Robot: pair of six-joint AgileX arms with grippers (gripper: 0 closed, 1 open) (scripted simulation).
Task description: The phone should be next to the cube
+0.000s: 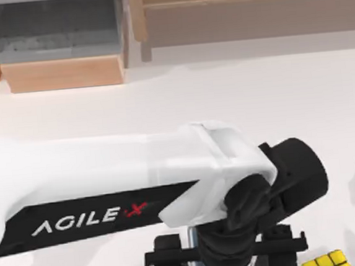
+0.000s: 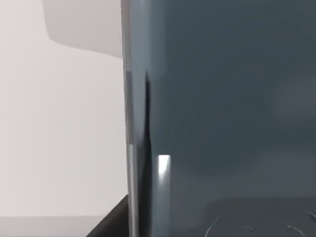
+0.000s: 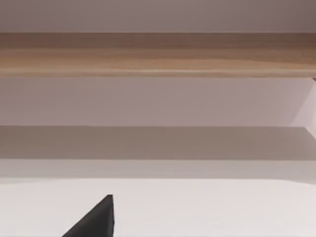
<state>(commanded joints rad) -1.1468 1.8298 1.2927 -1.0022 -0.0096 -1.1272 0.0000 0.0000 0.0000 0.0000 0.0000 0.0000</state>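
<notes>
The left gripper (image 1: 222,253) is working at the table's near edge, apparently closed on the phone (image 2: 222,113), which fills its wrist view, just left of the cube (image 1: 326,262), so it still has to go closer to the cube before the release.

You see the phone (image 2: 222,98) as glossy dark grey-blue with a silvery rim, the cube (image 1: 326,262) yellow with black grid lines, and the surface (image 1: 254,89) plain white.
</notes>
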